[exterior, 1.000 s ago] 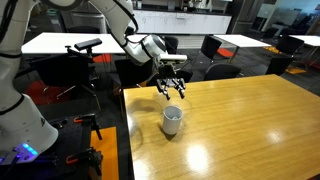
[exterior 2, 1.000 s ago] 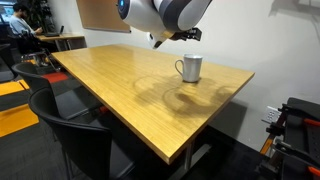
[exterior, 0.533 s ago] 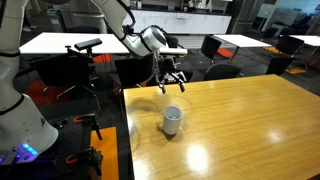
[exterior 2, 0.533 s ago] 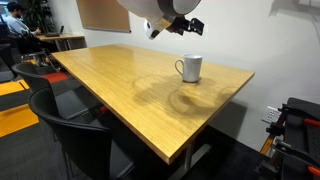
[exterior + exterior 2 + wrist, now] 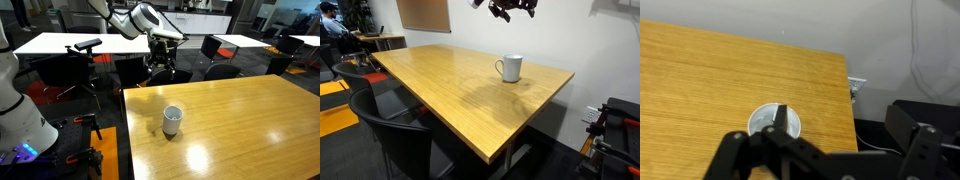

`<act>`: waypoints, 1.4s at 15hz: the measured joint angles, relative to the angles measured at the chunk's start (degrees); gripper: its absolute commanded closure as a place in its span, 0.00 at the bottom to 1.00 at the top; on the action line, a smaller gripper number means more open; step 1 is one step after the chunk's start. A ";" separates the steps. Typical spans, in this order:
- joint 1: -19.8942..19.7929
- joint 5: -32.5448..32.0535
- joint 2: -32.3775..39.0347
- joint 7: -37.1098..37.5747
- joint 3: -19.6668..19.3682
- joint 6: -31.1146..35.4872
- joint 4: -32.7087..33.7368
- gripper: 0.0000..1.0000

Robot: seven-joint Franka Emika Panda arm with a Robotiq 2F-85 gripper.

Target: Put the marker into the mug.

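Hovering high above the table's edge, gripper [image 5: 164, 66] shows jaws spread wide, empty. Marker [image 5: 781, 119] seemingly stands inside mug [image 5: 173, 120] near that edge. Task looks finished.

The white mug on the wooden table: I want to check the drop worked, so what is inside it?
In the wrist view, a pale shape, apparently the marker, shows inside the white cylindrical mug. The mug's bottom is hidden behind the black gripper there.
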 measured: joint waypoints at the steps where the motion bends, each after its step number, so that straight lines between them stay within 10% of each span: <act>1: -0.08 0.79 -1.97 -2.09 0.00 0.86 -1.28 0.00; 21: -3.86 9.25 -28.10 -72.79 -15.35 23.66 -20.26 0.00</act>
